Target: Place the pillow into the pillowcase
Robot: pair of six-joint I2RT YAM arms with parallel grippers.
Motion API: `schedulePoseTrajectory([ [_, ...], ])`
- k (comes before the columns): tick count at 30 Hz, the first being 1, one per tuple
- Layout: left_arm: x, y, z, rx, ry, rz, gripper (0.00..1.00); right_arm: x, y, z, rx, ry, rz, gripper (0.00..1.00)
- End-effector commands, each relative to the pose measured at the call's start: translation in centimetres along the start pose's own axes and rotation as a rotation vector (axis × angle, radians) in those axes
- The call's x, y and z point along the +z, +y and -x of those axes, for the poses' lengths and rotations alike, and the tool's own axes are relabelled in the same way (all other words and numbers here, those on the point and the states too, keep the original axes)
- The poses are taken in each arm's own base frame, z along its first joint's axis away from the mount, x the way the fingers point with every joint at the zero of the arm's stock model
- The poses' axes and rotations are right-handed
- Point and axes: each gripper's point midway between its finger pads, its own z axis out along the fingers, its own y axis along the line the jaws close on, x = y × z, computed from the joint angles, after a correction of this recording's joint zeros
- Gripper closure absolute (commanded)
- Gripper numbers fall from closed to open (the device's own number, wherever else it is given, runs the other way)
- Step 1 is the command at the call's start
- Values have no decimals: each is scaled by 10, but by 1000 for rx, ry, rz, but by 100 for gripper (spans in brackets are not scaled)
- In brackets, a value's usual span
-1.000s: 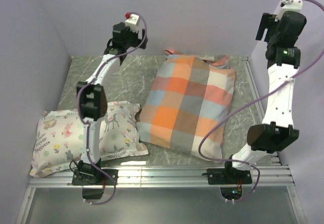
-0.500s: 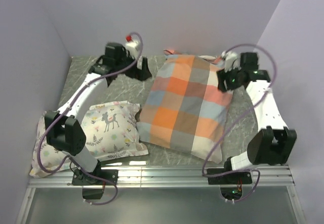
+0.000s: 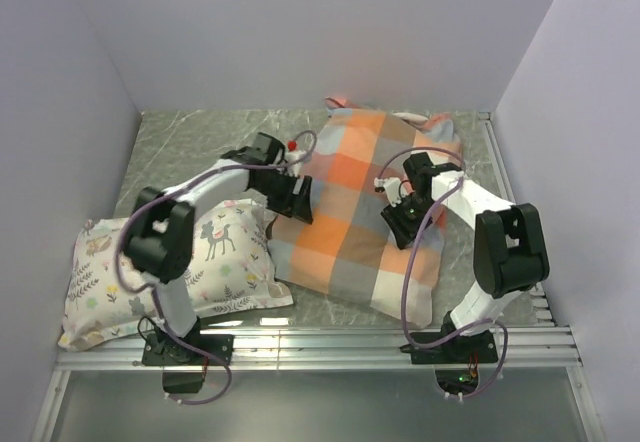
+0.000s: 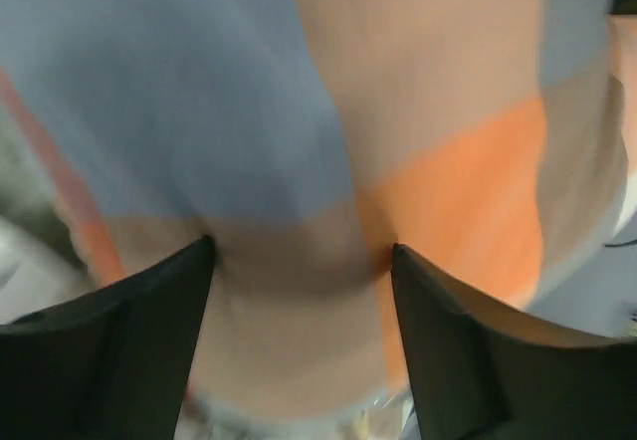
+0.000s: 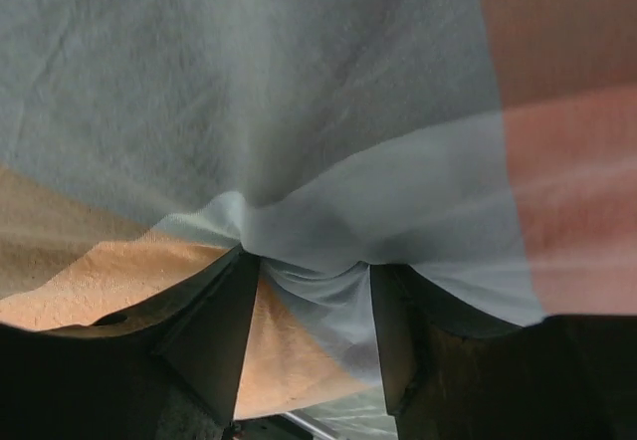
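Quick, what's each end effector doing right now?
Left end effector: open, pressed onto the pillowcase.
Right end effector: pinching a fold of the pillowcase.

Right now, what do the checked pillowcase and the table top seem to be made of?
The pillowcase: soft woven cloth, matt; it puckers into folds in the right gripper. The table top: grey, veined like marble, faint sheen; stone or printed laminate, I cannot tell.

left arm: was raised at the back left; now lowered, reaching across to the left edge of the pillowcase (image 3: 352,177)
right arm: was high by the right wall; now folded down over the pillowcase's right half
left gripper (image 4: 299,261): down on the checks; jaws narrowing, cloth bulging between
right gripper (image 5: 314,271): jaws drawn in on a grey-blue fold
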Motion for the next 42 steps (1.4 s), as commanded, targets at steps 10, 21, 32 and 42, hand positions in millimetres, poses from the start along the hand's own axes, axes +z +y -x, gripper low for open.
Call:
schedulePoseTrajectory([
  [10,90,35,201,212,-260,-40,45,13,148,28,-116,-14,409,44],
  [21,-138,64,225,174,-598,286,1,-90,41,131,73,-404,81,19],
  [32,-160,67,147,52,-457,385,1,-146,-40,63,343,-500,-154,2],
  [42,-138,104,98,-43,-377,482,1,-129,-68,29,512,-556,-221,0],
])
